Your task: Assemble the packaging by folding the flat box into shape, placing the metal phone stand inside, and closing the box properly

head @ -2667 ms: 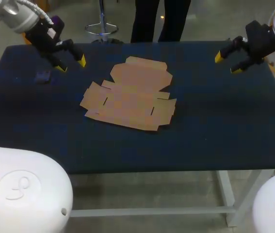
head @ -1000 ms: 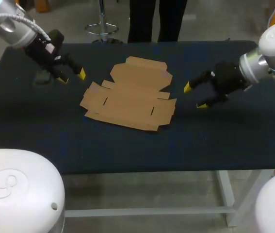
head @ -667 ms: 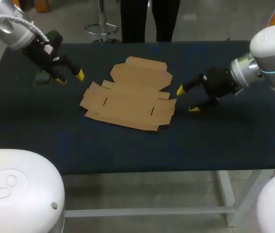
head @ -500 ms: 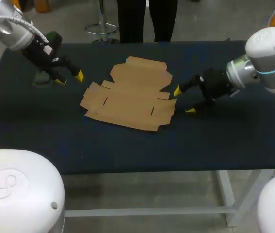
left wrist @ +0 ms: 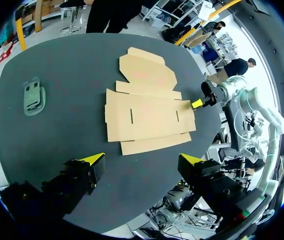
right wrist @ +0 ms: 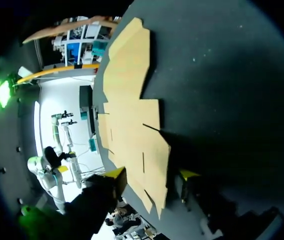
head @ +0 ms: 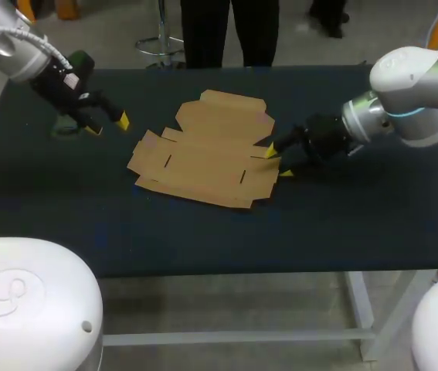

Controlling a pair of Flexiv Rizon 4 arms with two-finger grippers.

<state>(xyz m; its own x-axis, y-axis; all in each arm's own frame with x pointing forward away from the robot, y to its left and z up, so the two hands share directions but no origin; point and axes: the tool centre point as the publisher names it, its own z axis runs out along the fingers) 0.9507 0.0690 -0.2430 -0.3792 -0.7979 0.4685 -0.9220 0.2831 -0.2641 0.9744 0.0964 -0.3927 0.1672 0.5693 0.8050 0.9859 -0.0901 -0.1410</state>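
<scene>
Since the earlier frames the right gripper has been brought in from the far right corner of the table to the right-hand edge of the flat box, while the left gripper has shifted only slightly and the box has not been disturbed. Little of the task can be judged done: the cardboard is seen lying fully unfolded, no wall raised, and the metal phone stand is left on the cloth well to one side of the box, under and just ahead of the left gripper as shown from above. Folding, loading and closing are all still to be carried out. The right gripper's fingers are held apart, with the side flap's edge lying between them in the right wrist view, one tip over the card and one beside it on the table; no clamping is shown. The left gripper is likewise spread, with nothing held. The box is placed near the middle of the table, well apart from every edge, and bare cloth is left on all sides, so room for lifting flaps is judged ample; the card's thin, flat edge is likely to be hard to get under.
</scene>
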